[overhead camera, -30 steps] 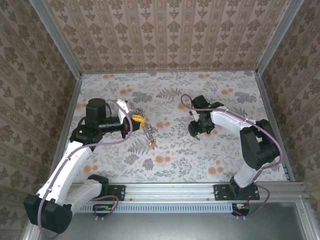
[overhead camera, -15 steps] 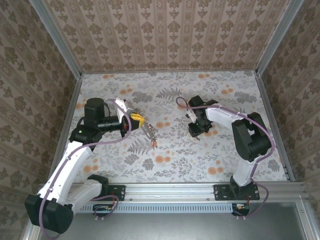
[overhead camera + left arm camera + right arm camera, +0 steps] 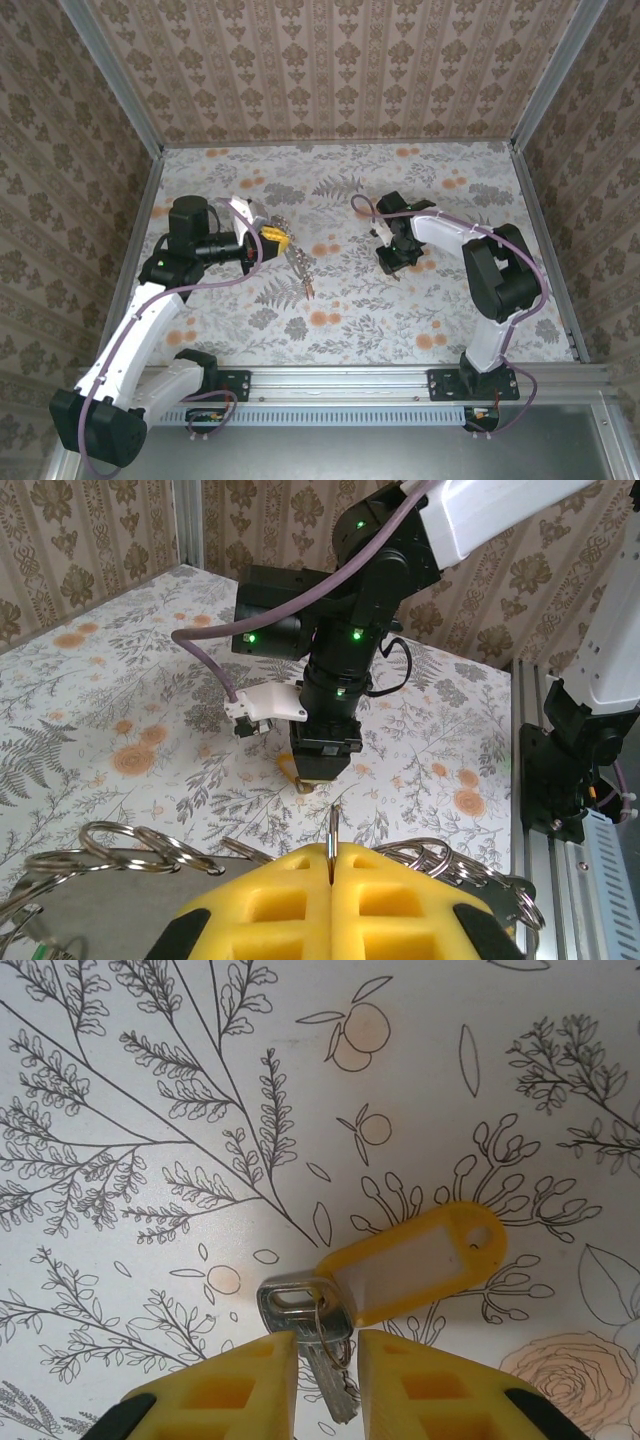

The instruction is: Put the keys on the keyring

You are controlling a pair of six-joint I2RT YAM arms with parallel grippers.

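My left gripper (image 3: 270,238) is shut on the keyring (image 3: 331,848), a thin metal loop held edge-on between the yellow fingers (image 3: 400,905). More linked rings (image 3: 128,842) spread to both sides, and the chain (image 3: 299,268) hangs in the air above the table. My right gripper (image 3: 327,1360) points straight down at the table's middle right. Its jaws stand narrowly open on either side of the blade of a silver key (image 3: 303,1307). A small wire ring joins that key to a yellow plastic tag (image 3: 415,1263). The left wrist view shows the right gripper (image 3: 322,770) with the tag (image 3: 287,764) beside it.
The floral tablecloth (image 3: 340,320) is fenced by patterned walls (image 3: 330,70) and aluminium posts (image 3: 545,75). The right arm's base and rail (image 3: 570,770) stand at the table's near edge.
The right gripper's jaws have narrowed round the key and its arm has folded in slightly. The left gripper has stayed in place with the keyring still in it.
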